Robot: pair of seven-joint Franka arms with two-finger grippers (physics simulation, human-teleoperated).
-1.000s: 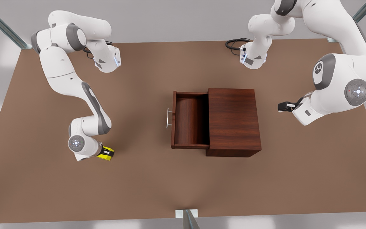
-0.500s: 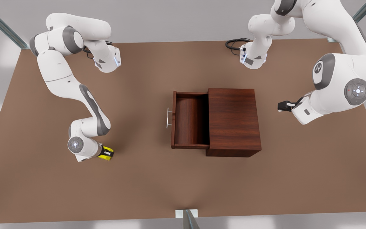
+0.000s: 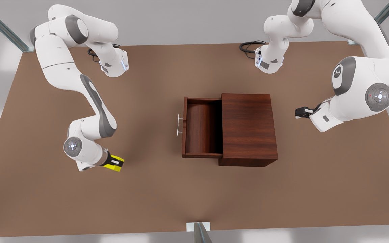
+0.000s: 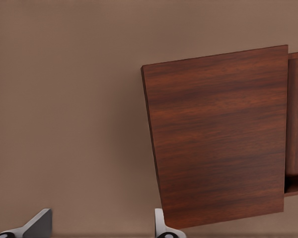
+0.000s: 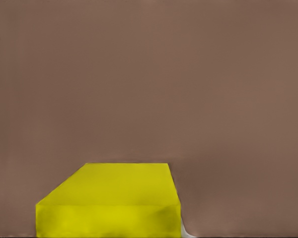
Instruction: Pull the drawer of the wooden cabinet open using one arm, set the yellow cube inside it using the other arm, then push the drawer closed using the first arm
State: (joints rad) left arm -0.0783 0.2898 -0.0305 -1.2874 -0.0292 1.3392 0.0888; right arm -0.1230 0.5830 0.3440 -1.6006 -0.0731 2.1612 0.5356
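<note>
sideways, drawer [image 3: 202, 126] handle faces front view's left, right end effector [image 3: 114, 163] grips yellow cube [image 3: 114, 165]

Soft, even light falls from above — the brown desk [image 3: 167, 189] is brightest around its middle and dims slightly toward the edges. Shadows are faint and blurred: a dark smudge beside the wooden cabinet [image 3: 247, 128], a deeper one inside the drawer [image 3: 201, 126]. No glare on the desk. The yellow cube [image 5: 109, 203] renders flat and saturated — its lower edges look slightly smeared.
</note>
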